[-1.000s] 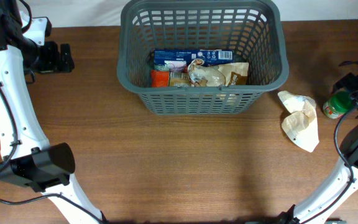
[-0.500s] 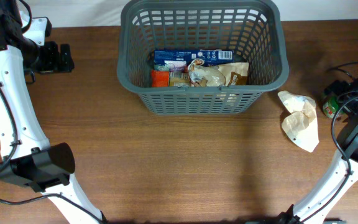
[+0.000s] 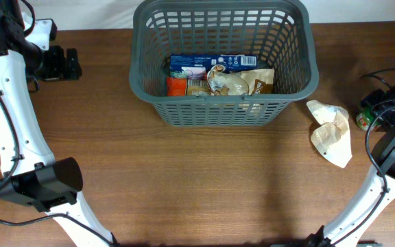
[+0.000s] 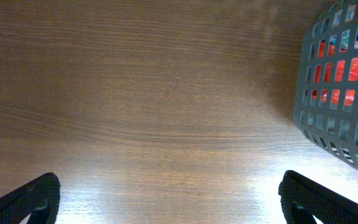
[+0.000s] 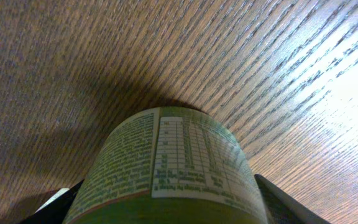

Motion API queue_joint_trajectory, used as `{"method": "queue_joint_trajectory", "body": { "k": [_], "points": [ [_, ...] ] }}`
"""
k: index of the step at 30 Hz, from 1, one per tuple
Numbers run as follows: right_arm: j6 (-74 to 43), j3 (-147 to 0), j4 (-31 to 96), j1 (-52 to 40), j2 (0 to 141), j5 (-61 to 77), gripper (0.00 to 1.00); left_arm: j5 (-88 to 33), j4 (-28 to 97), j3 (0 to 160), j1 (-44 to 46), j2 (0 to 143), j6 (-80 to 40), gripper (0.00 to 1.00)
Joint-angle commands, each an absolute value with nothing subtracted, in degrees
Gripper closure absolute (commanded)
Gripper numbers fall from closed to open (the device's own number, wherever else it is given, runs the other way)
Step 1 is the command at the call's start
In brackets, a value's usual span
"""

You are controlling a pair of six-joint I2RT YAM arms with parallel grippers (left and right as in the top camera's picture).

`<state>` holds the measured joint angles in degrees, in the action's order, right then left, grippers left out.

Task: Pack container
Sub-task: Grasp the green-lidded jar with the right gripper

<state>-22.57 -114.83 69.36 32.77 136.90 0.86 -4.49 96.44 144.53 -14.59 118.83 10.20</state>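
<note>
The large dark grey plastic shopping basket with slotted lattice walls and a thick rim (image 3: pixel 218 111) stands on the brown wooden counter (image 3: pixel 204 185) at the far middle, upright and open at the top. Inside it, against the near wall, lie a flat blue carton (image 3: pixel 211 63), a small orange-red packet (image 3: pixel 176 86) at the left and a crumpled tan bag (image 3: pixel 242 82) at the right, all touching one another. On the counter just right of the basket, apart from its wall, lies a crumpled cream paper wrapper (image 3: pixel 331 132). Further right, near the counter's right edge, is a small green-lidded jar with a printed label (image 5: pixel 166 168), partly hidden from above by the right arm. The right tool (image 5: pixel 166 202) is clenched on that jar: in the right wrist view its 2 dark fingers (image 5: pixel 51 205) lie against either side of the label, and the jar's far end meets the counter, with a shadow beside it. The left tool (image 4: pixel 179 196) hangs over bare wood at the far left, well apart from the basket's left wall, released, its 2 fingers spread wide with nothing between them. In the left wrist view a corner of the basket shows at the right, red and blue packaging visible through its slots.
</note>
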Motion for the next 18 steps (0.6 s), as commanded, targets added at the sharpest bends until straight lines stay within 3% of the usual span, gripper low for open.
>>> {"method": "queue_joint_trajectory", "body": {
  "k": [1, 4, 12, 18],
  "points": [
    [-23.0, -114.5, 70.2, 32.5, 137.3, 0.2, 0.37, -4.7, 96.5, 144.2, -14.8, 118.2, 9.7, 0.01],
    [-23.0, -114.5, 71.5, 32.5, 137.3, 0.2, 0.47, -4.7, 96.5, 144.2, -14.8, 118.2, 9.7, 0.01],
    [-22.8, -114.9, 75.3, 32.5, 135.4, 0.2, 0.60, -4.7, 96.5, 144.2, -14.8, 118.2, 9.7, 0.01],
    [-22.8, -122.5, 81.0, 31.6, 127.0, 3.2, 0.96, -4.7, 96.5, 144.2, -14.8, 118.2, 9.7, 0.01]
  ]
}}
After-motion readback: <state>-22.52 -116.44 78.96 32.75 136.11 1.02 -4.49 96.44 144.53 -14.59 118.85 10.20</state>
